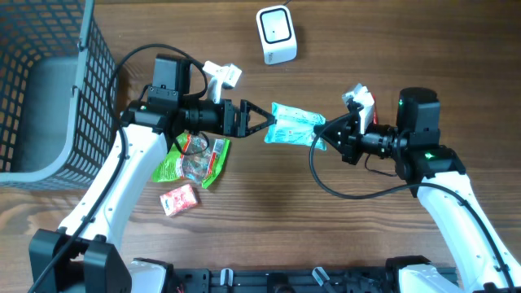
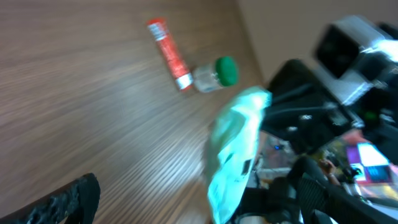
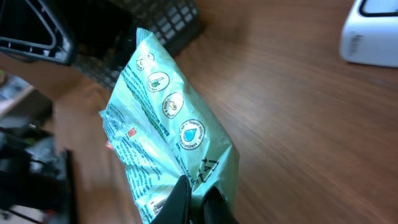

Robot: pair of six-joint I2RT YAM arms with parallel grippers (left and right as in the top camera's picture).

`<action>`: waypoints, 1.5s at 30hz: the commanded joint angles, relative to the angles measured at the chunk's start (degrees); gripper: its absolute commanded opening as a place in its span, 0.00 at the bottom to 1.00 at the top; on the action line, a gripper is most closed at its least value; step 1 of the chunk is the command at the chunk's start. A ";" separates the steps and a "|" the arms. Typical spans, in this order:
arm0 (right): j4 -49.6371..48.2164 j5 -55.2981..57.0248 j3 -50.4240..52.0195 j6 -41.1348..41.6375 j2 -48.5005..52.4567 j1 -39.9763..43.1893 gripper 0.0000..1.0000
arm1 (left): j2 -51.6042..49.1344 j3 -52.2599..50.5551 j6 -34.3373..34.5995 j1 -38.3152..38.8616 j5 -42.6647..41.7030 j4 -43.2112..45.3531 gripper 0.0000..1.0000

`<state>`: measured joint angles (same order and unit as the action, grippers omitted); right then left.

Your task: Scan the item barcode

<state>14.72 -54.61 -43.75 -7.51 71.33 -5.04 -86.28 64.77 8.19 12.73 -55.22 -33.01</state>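
Pinched between the right gripper's [image 3: 198, 190] dark fingers [image 3: 177, 199], at the bottom of the right wrist view, is one corner of the teal packet [image 3: 168, 124]. The jaws are clamped tight on it. The packet's printed face, with a row of round icons and lines of small text, is turned toward that camera. I cannot make out a barcode.

Below everything lies the brown wooden table [image 1: 391, 49]. A grey mesh basket [image 1: 94, 73] stands at its far left corner. Both white-and-black arms reach toward the middle and meet over bare wood.

In the overhead view the teal packet [image 1: 293, 124] hangs in the air between the two grippers, clear of the tabletop. The right gripper [image 1: 321, 134] grips its right end. The left gripper [image 1: 262, 122] sits at its left end with its jaws spread wide in a V, released. Whether a fingertip touches the foil there I cannot tell. From the left wrist the packet [image 2: 236, 149] appears blurred and edge-on, with one dark finger [image 2: 65, 202] low in the corner.

A green snack packet [image 1: 191, 159] lies on the table under the left arm. The white barcode scanner [image 1: 277, 34] stands near the far edge, well apart from the teal packet. A small red packet [image 1: 179, 199] lies just beside the green one, nearer the robot.
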 commanded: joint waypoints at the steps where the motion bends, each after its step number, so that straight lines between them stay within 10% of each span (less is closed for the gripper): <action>1: -2.82 -8.17 -0.72 7.72 -1.05 0.07 0.04 | 0.13 0.61 -1.75 0.02 -8.41 2.36 0.98; 8: -5.51 -4.81 -0.72 10.73 -0.20 -3.04 0.04 | 0.13 0.61 -1.75 3.23 -8.15 3.87 0.82; 15: 6.56 38.03 3.17 39.39 0.57 -3.04 0.06 | 0.13 0.59 5.40 2.27 17.81 2.36 0.88; 19: 4.94 34.42 8.85 44.28 5.49 -3.56 0.57 | 0.13 0.59 5.40 2.27 17.84 1.20 0.88; 21: 5.60 34.93 8.26 35.80 6.75 -3.43 0.54 | 0.13 0.59 5.38 2.27 17.86 0.44 0.91; 27: 3.32 44.76 1.44 31.28 8.07 -3.26 0.04 | -0.20 0.59 5.35 2.27 21.31 -3.96 0.90; 31: 2.08 45.42 1.49 30.42 17.53 -3.26 0.04 | -0.20 0.59 5.38 2.32 22.36 -4.79 0.90; 36: 10.38 18.23 1.49 31.06 23.26 -6.56 0.09 | -0.20 0.59 5.35 2.32 22.38 -6.27 0.90; 45: 16.46 26.38 -6.05 25.18 22.21 -7.50 0.36 | -0.20 0.59 5.38 2.32 29.81 -10.08 0.91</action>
<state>29.76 -29.26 -46.28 21.15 93.84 -12.82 -86.30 64.79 13.21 15.27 -27.55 -43.11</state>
